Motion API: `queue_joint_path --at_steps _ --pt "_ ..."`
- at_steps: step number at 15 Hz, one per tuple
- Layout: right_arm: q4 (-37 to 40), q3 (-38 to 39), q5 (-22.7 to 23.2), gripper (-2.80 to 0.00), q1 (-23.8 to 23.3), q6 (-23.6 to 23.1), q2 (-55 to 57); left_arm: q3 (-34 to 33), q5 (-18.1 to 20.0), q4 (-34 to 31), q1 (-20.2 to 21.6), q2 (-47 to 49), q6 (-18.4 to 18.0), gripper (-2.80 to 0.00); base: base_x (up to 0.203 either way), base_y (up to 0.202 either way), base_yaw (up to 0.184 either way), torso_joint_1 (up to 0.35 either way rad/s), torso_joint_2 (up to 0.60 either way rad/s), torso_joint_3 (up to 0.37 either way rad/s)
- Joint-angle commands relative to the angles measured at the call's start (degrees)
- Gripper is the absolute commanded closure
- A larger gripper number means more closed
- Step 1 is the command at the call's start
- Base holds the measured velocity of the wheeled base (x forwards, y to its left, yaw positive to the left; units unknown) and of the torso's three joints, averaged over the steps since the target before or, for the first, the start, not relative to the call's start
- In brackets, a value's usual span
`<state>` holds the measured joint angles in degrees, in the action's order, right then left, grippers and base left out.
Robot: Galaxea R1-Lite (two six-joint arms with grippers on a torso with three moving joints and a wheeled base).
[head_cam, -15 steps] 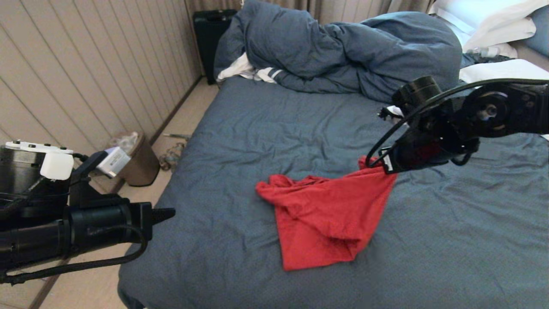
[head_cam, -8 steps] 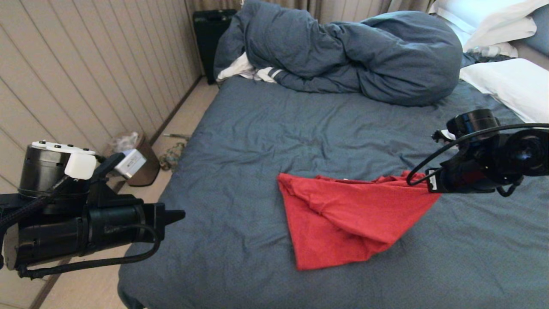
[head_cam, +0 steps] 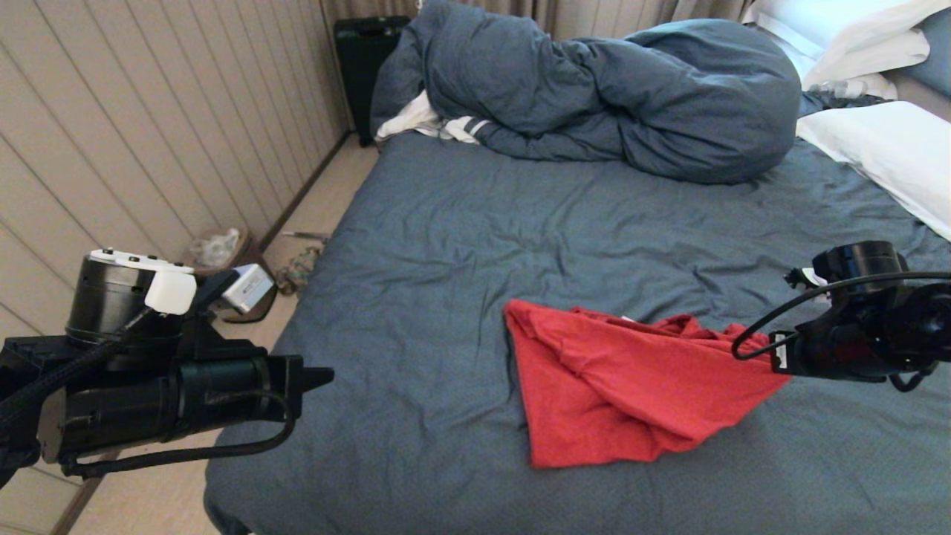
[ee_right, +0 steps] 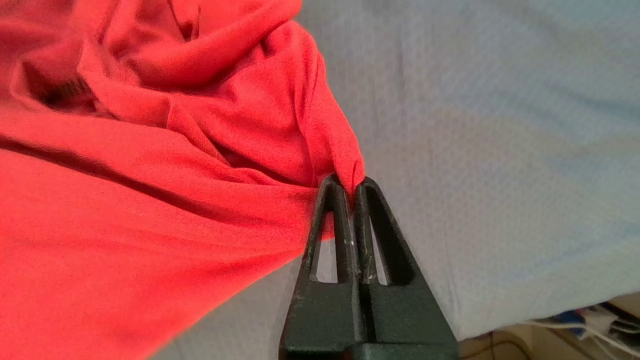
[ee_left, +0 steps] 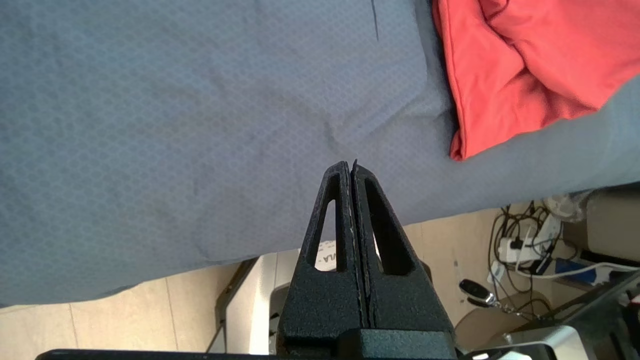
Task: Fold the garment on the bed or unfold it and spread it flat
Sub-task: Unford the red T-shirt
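The garment (head_cam: 631, 394) is a red T-shirt lying crumpled and folded over itself on the near middle of the bed (head_cam: 520, 238); no lettering shows. My right gripper (head_cam: 776, 362) sits low at the shirt's right corner. In the right wrist view the right gripper (ee_right: 348, 185) is shut on a pinch of the garment (ee_right: 150, 200), with red cloth between its tips. My left gripper (head_cam: 327, 377) hovers by the bed's near left edge. In the left wrist view the left gripper (ee_left: 350, 165) is shut on nothing, well apart from the garment (ee_left: 500, 75).
A bunched dark blue-grey duvet (head_cam: 594, 89) fills the far side of the bed, with a white striped cloth (head_cam: 438, 122) under it and white pillows (head_cam: 884, 148) at the far right. A panelled wall, a bin (head_cam: 223, 249) and a dark box (head_cam: 360, 59) stand left of the bed.
My right gripper has come down and to the right, dragging the shirt's corner with it, so the whole shirt slid right and now lies lower and wider. The left arm edged slightly toward the bed.
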<state>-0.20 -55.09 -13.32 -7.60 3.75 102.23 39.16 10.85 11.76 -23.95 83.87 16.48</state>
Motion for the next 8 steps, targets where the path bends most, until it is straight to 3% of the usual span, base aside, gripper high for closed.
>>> queue_joint_path --at_steps 1,7,8 --pt "-0.14 0.6 0.34 -2.8 0.22 0.03 -0.23 -0.04 -0.16 0.1 -0.04 0.24 0.13 0.0 0.0 0.0 0.0 0.0 0.0 0.0" --pt "-0.09 0.22 4.22 -2.8 0.32 0.2 -6.43 1.14 -0.57 0.05 -0.09 0.31 0.93 0.0 0.0 0.0 0.0 0.0 0.0 0.0" --pt "-0.02 -0.22 5.38 -2.7 0.87 0.26 -7.83 1.73 -0.49 0.02 -0.34 0.86 1.29 0.0 0.0 0.0 0.0 0.0 0.0 0.0"
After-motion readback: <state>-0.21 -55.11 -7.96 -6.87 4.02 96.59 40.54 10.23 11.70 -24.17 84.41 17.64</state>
